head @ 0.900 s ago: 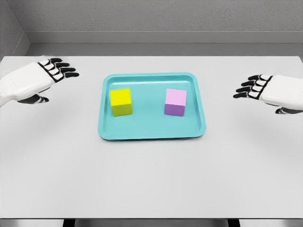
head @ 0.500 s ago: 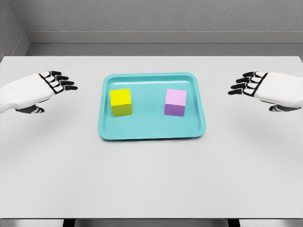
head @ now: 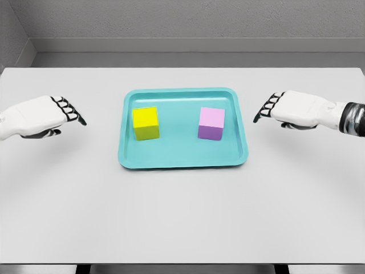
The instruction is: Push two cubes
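The right hand (head: 291,108) has moved toward the middle of the frame. Before, it was near the right edge; now its fingertips (head: 259,118) are just beside the right rim of the teal tray (head: 182,160), not touching it, and more of the forearm is visible at the right edge. Its fingers now point down and to the left. The left hand (head: 40,116) has gone lower and a little toward the left edge, and its fingers (head: 71,109) are now bent downward instead of stretched to the right.
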`<state>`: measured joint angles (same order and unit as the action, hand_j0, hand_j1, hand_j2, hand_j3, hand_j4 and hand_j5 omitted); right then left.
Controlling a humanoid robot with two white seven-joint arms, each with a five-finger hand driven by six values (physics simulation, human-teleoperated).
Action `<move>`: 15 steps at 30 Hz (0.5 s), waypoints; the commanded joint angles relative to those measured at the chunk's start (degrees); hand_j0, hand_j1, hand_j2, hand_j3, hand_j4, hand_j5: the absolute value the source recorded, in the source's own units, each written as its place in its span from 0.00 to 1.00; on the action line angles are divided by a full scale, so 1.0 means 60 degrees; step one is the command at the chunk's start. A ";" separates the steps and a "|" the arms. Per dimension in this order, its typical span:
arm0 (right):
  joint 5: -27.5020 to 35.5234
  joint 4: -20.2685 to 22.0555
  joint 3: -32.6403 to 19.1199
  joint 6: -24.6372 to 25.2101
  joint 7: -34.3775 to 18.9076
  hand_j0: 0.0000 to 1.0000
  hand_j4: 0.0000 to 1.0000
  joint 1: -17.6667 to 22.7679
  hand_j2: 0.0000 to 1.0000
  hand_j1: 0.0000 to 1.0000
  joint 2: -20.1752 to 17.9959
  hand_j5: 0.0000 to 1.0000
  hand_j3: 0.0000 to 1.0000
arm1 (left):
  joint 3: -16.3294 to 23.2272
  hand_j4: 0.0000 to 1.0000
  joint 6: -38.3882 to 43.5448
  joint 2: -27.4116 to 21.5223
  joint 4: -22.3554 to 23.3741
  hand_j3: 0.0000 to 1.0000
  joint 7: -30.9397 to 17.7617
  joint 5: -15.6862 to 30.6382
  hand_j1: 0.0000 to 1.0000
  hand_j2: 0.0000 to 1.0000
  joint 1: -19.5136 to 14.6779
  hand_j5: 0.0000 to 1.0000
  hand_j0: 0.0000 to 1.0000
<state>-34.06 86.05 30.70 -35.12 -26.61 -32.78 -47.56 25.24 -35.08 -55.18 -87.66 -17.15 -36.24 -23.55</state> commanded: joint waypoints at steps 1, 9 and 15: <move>0.0052 0.0014 -0.0033 0.0021 0.0056 0.70 0.70 0.0000 0.70 0.70 0.0163 0.70 0.70 | 0.0130 0.67 0.0013 0.0042 0.0005 0.67 -0.0028 -0.0025 0.67 0.67 0.0000 0.67 0.67; -0.0066 -0.0044 0.0070 0.0021 0.0041 0.70 0.70 0.0015 0.70 0.70 0.0426 0.70 0.70 | 0.0847 0.67 0.0013 0.0335 0.0137 0.67 -0.0042 -0.0259 0.67 0.67 -0.0864 0.67 0.67; -0.0110 -0.0293 0.0114 0.0021 0.0026 0.70 0.70 0.0000 0.70 0.70 0.0631 0.70 0.70 | 0.1082 0.67 0.0013 0.0643 0.0137 0.67 -0.0247 -0.0259 0.67 0.67 -0.1142 0.67 0.67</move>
<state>-34.87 84.87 31.35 -35.12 -26.46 -32.78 -44.42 31.08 -35.08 -51.75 -86.87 -18.41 -37.99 -30.41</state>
